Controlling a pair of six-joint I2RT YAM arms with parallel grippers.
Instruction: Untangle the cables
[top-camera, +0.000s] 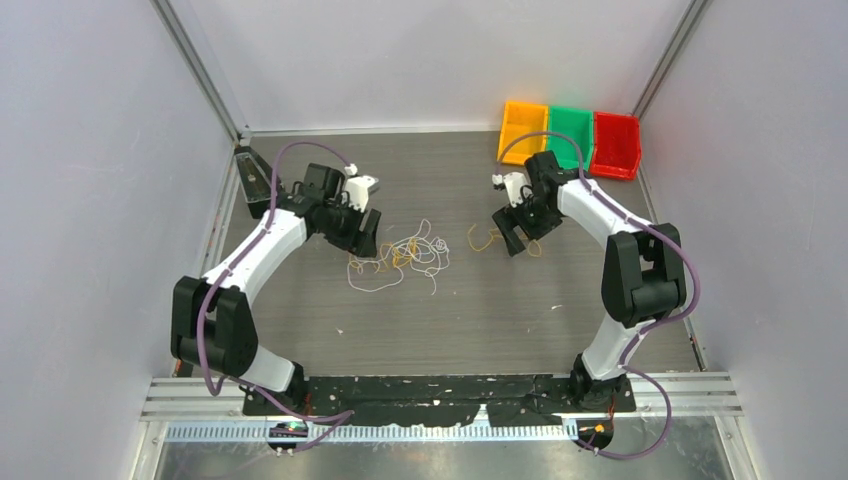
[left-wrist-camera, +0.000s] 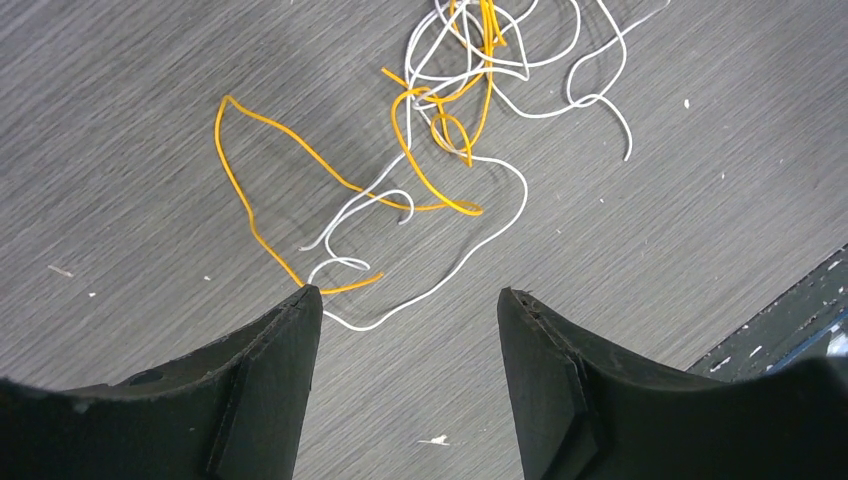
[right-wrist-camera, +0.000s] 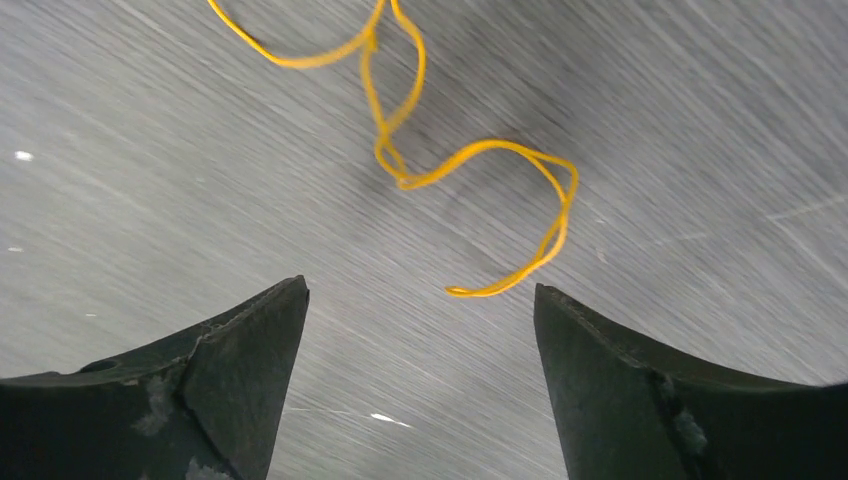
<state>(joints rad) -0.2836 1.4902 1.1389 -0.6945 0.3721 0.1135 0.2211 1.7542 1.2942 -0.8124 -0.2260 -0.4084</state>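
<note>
Orange and white cables (top-camera: 405, 255) were seen tangled mid-frame on the surface (top-camera: 520, 300), one orange strand (right-wrist-camera: 478, 147) set apart rightward. Left pincer (left-wrist-camera: 405, 295) and right pincer (right-wrist-camera: 420, 290) were held spread, empty. One outer loop should be pinched alone, then drawn off slowly.

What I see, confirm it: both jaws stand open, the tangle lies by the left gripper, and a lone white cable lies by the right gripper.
One error: the lone cable by the right gripper is yellow-orange, not white, as the right wrist view shows. Both jaws do stand open, and the tangle does lie by the left gripper.
</note>
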